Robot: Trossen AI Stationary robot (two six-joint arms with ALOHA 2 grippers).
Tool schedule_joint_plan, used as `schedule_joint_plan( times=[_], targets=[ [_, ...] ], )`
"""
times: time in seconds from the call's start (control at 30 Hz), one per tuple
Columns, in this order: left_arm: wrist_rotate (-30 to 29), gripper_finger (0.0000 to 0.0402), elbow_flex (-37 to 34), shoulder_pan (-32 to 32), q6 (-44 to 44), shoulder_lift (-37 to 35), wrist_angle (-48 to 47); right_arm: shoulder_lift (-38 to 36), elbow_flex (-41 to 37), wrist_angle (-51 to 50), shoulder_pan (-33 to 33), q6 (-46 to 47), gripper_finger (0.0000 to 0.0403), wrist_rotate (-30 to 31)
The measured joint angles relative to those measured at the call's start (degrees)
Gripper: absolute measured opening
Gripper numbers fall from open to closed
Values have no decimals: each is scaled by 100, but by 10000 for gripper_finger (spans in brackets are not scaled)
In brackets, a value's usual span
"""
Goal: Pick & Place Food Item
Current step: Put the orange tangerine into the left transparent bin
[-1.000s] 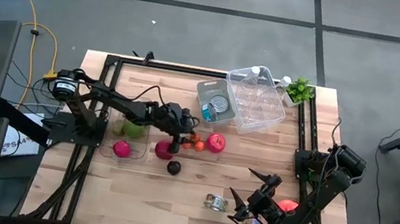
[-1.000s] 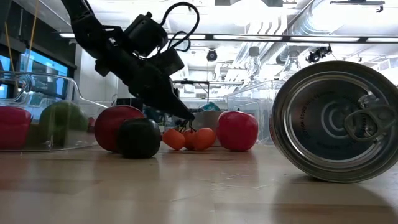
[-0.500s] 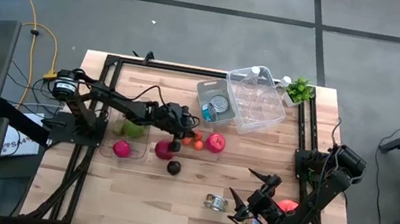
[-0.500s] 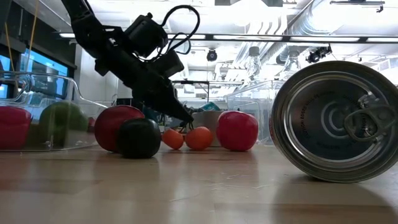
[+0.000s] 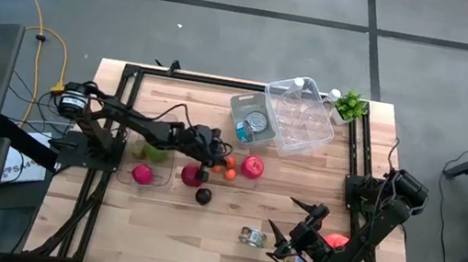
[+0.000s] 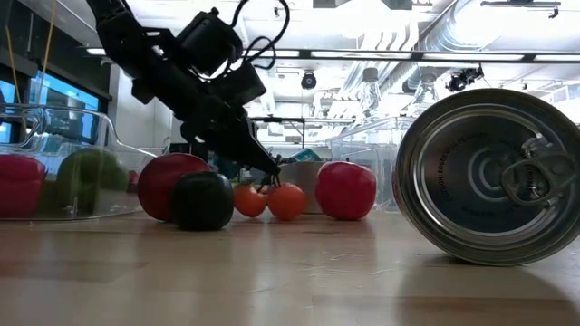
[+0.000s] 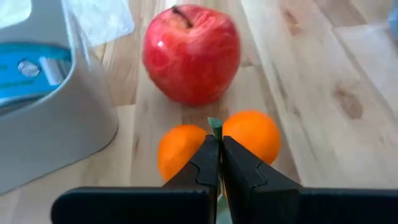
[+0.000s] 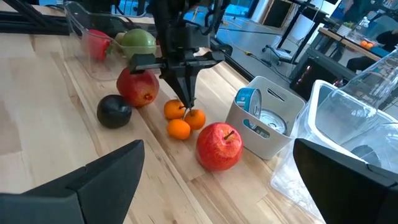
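Left gripper (image 7: 219, 163) pinched tight on green stem of orange tomato cluster (image 7: 249, 134), cluster on the wood just beside red apple (image 7: 191, 54), grey bin (image 7: 56, 118) near apple, right gripper (image 5: 291, 225) spread wide and empty, well apart from apple.

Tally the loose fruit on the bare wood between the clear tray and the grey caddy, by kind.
Red apples: 2
Small orange fruits: 3
Dark round fruit: 1
Total: 6
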Motion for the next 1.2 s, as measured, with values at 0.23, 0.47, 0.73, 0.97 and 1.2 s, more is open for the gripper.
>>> schedule_joint_plan(
  times=[0.23,0.47,0.73,0.97,1.2],
  targets=[
    [-615,2,0,-348,128,-243,-132,0,0,3,-1,-32,397,13],
    [-1046,2,4,-609,254,-946,-496,0,-2,27,-4,-32,397,16],
    [-1434,2,9,-928,301,-2152,-1463,2,-2,89,-45,-34,397,10],
    [-1969,2,472,-1313,-89,-3362,-3348,2,-2,146,-83,-73,397,17],
    [-2453,2,1701,-1653,-1307,-3632,-6415,2,-2,199,-81,-78,397,24]
  ],
)
